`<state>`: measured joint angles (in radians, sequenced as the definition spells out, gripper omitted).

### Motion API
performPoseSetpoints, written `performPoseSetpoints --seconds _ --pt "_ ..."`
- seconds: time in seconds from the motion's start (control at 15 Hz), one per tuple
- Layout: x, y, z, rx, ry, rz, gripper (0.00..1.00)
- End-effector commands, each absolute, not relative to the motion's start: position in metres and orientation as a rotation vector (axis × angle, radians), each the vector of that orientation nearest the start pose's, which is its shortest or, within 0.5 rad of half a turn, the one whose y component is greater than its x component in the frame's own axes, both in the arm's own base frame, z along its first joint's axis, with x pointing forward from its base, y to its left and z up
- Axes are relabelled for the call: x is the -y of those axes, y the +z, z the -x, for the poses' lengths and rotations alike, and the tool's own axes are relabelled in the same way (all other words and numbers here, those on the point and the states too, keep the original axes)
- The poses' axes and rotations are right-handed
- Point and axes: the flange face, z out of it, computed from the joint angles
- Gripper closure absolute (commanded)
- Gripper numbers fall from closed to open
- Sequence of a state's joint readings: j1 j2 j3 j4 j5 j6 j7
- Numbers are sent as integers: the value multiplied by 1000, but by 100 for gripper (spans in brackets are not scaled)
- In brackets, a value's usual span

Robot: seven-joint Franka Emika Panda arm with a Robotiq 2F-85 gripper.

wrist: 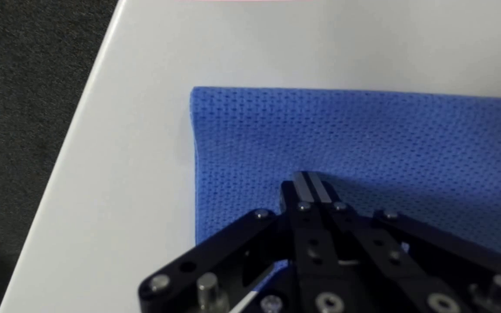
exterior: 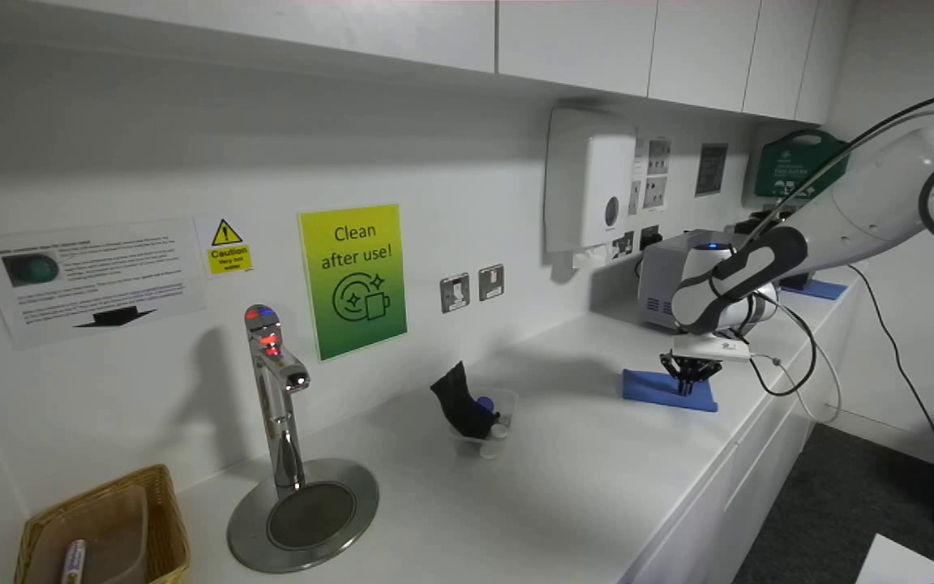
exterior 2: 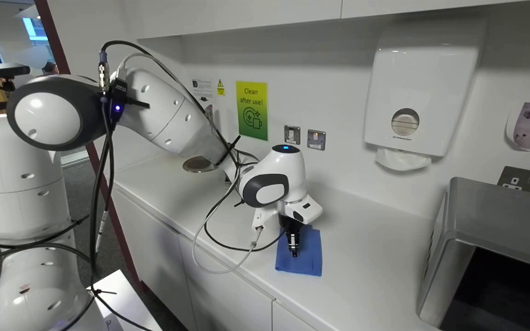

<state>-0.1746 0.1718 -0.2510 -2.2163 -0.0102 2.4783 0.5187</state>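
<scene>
- At far left in the wrist view, between nine and ten o'clock from the pincer (wrist: pixel 307 174): dark carpet (wrist: pixel 37 95), lower than the counter (wrist: pixel 137 182).
- Next rightward: the counter's front edge (wrist: pixel 75 121), tilted along a line of roughly one o'clock to seven, well apart from the pincer.
- Nearer, at nine o'clock: the short side of the blue cloth (wrist: pixel 363 139), flat on the counter, with one corner near ten o'clock.
- At the dial's centre: the pincer, with fingers (wrist: pixel 302 189) pressed together and no pinched fold in view; directed down over the cloth, touching or just above, hard to say which. Carried by the only arm (exterior 2: pixel 173 110), reaching in from between ten and eleven o'clock in an exterior view.
- Toward three o'clock: the greater share of the cloth, partly cut off. Judged to have its long axis from nine to three, across the counter toward the wall (exterior: pixel 475 195); so off-centre under the pincer, closer at the front-edge end.
</scene>
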Motion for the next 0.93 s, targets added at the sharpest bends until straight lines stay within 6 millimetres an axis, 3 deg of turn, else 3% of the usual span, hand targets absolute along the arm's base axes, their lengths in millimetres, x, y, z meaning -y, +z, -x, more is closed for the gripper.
performPoseSetpoints --seconds 0.0,0.27,0.87 --pt "236 306 -516 -1455 -156 2807 100" --pt "231 301 -528 -1443 -149 2809 100" --pt "198 306 -570 -1353 -167 2859 100"
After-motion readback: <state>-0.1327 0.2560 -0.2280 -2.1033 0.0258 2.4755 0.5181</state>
